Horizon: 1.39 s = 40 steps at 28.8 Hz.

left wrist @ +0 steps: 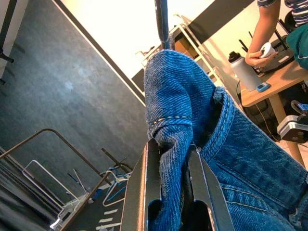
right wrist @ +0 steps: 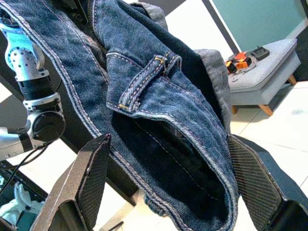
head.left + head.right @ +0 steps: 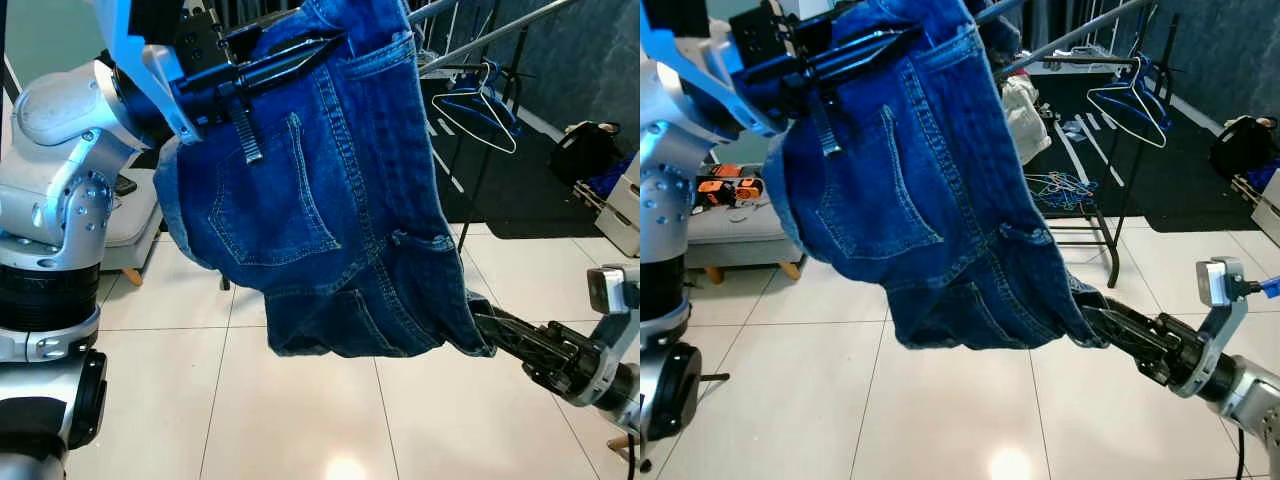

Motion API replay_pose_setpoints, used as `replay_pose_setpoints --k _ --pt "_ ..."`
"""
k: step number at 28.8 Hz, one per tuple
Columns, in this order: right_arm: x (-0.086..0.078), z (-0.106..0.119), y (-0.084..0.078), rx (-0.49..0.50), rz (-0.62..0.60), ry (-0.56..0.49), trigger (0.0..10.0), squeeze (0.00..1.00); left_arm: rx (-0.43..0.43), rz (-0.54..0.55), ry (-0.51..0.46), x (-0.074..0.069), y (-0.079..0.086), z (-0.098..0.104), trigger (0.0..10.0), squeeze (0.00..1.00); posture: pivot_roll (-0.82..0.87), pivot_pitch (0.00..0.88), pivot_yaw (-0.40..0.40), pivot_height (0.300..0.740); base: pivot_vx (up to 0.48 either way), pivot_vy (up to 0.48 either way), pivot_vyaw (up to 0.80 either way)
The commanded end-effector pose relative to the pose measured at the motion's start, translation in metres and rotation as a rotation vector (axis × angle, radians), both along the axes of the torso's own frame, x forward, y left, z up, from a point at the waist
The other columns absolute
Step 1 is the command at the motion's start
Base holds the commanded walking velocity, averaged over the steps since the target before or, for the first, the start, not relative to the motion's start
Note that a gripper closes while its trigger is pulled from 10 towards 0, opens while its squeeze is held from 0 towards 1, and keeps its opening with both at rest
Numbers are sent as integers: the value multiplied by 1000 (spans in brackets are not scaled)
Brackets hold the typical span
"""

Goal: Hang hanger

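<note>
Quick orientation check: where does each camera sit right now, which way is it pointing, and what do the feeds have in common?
Head eyes: look forward and down at jeans, raised left claw, low right claw, tiled floor.
Left wrist: looks up along fingers pinching denim.
Right wrist: looks between open fingers at the hem.
Shared: the jeans.

The jeans (image 3: pixel 330 200) run off the top edge and hide the right pincer's (image 3: pixel 1090 318) fingertips; no hanger shows inside them.

I see a white tiled floor (image 3: pixel 940 420); beyond it, a black mat (image 3: pixel 1200 190) carries the drying rack (image 3: pixel 1100 200).
</note>
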State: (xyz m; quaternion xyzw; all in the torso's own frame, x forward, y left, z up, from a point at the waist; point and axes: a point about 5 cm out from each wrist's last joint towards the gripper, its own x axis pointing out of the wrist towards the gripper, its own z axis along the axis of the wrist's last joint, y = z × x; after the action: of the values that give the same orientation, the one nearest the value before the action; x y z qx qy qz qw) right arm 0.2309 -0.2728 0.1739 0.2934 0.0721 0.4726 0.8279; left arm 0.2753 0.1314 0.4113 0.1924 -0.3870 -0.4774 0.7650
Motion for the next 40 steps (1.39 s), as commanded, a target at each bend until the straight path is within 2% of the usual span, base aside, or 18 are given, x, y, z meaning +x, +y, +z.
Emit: replay_pose_setpoints --k 1,4,7,16,21,22,23,25,29,33,35,36,37,40 --pt "-1 0 0 -41 4 3 10000 0 -19 -16 -43 -5 1 8 0 0 -153 0 5 740 0 0 0" --pt "6 -7 -2 -105 -53 37 10000 0 -20 -27 -50 -7 -1 8 0 0 -152 0 3 740 0 0 0" --pt "9 -10 -2 -122 -70 51 10000 0 -20 -32 -53 -7 -1 8 0 0 -151 0 2 740 0 0 0" --pt "14 -11 1 -102 -69 59 10000 0 -19 -43 -63 -10 -2 9 0 0 -147 0 -2 740 0 0 0" --pt "26 -19 13 -123 -90 90 10000 0 -19 -88 -69 -15 -6 10 0 0 -151 0 -2 740 0 0 0" --pt "29 -19 17 -114 -98 91 7882 0 -17 -101 -69 -16 -7 9 0 0 -149 0 -2 740 0 0 0" --pt "29 -19 17 -114 -98 91 7882 0 -17 -101 -69 -16 -7 9 0 0 -149 0 -2 740 0 0 0" --pt "35 -18 24 -95 -96 79 0 0 -11 -108 -66 -17 -8 8 0 0 -147 0 -3 740 0 0 0" --pt "38 -17 29 -85 -78 70 0 0 -4 -94 -64 -17 -9 7 0 0 -145 0 -5 740 0 0 0" --pt "36 -5 28 -65 -46 40 0 0 10 -35 -59 -14 -5 4 0 0 -146 0 -9 740 0 0 0" --pt "32 2 25 -57 -15 22 0 0 45 39 -44 -7 1 -2 0 0 -149 0 -9 740 0 0 0" --pt "32 2 25 -57 -15 22 0 0 45 39 -44 -7 1 -2 0 0 -149 0 -9 740 0 0 0" --pt "28 12 25 -41 26 -3 0 0 112 124 -8 4 10 -17 0 0 -154 0 -8 740 0 0 0" --pt "28 19 25 -23 37 -22 0 0 146 158 11 9 15 -25 0 0 -157 0 -7 740 0 0 0"
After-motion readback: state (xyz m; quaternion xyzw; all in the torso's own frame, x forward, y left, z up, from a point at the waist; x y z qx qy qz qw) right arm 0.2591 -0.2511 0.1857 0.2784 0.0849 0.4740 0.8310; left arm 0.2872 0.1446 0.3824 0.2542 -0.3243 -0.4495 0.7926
